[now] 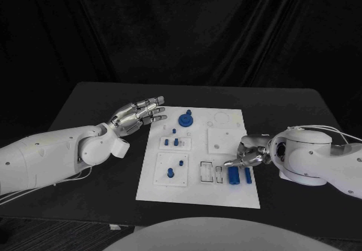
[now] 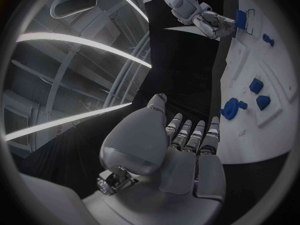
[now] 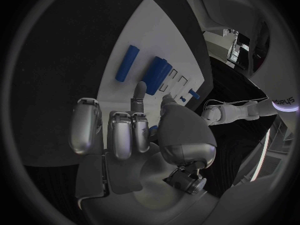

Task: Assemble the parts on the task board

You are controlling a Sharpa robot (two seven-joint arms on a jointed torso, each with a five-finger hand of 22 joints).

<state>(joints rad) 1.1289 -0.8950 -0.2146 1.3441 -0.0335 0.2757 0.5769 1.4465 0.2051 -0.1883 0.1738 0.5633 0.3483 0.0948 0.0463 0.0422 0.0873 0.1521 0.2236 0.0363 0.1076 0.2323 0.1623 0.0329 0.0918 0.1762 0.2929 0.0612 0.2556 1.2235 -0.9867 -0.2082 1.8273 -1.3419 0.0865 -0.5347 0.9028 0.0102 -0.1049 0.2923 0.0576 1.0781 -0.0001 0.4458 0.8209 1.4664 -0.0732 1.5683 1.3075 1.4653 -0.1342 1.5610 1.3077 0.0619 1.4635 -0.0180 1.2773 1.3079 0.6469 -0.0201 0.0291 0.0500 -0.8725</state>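
Observation:
The white task board (image 1: 226, 196) lies in the middle of the black table. On it are a round blue part (image 1: 185, 121), two small blue blocks (image 1: 171, 141), two blue pegs (image 1: 175, 168) and blue cylinders (image 1: 239, 175) lying near its right edge. My left hand (image 1: 138, 116) hovers at the board's far left edge, fingers straight and apart, holding nothing. My right hand (image 1: 249, 156) is over the board's right edge just beyond the cylinders (image 3: 157, 72), fingers partly curled. A sliver of blue (image 3: 152, 130) shows between its thumb and fingers; whether it is held is unclear.
Empty rectangular slots (image 1: 210, 172) lie beside the cylinders. A square inset plate (image 1: 218, 140) with a small hole sits under the right hand's far side. Bare black table (image 1: 302, 110) surrounds the board on all sides.

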